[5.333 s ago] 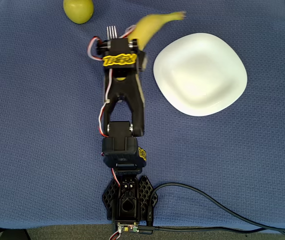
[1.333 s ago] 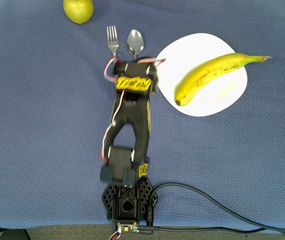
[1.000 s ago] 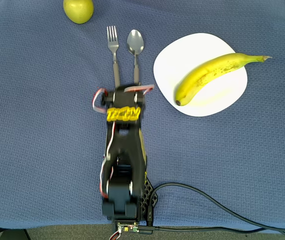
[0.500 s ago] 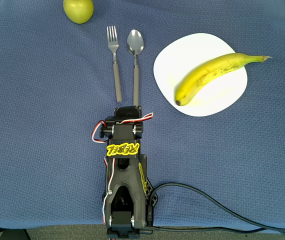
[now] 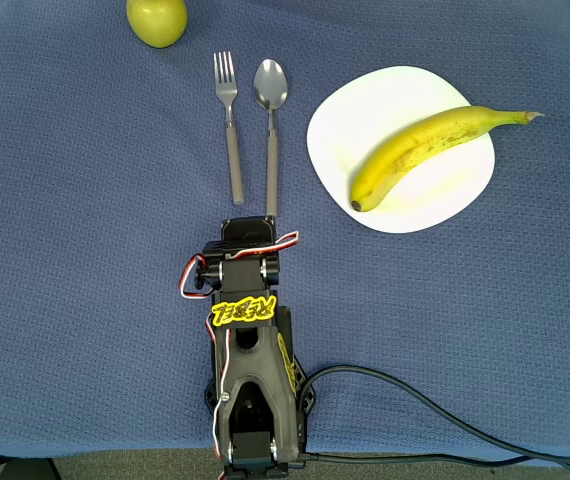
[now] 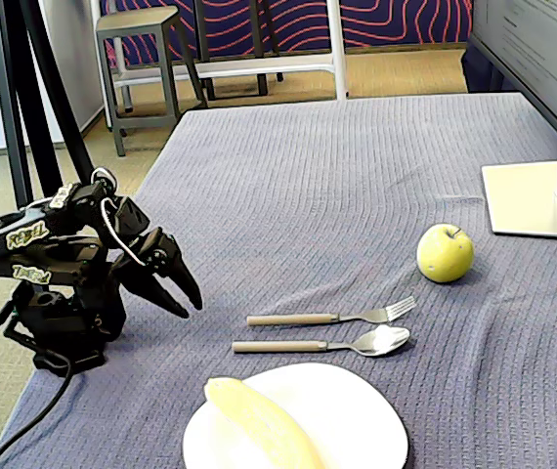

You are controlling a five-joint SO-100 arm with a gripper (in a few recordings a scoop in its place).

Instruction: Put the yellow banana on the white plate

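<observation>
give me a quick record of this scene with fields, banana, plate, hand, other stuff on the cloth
banana: yellow banana lies across the white plate, stem end reaching past the plate's right rim in the overhead view
plate: on the blue cloth, right of the cutlery in the overhead view
hand: hand open, holding nothing, folded back near the arm's base, apart from the plate
cutlery: fork and spoon side by side, handles toward the arm
fruit: yellow-green apple near the cloth's far edge
task state: banana appears placed
</observation>
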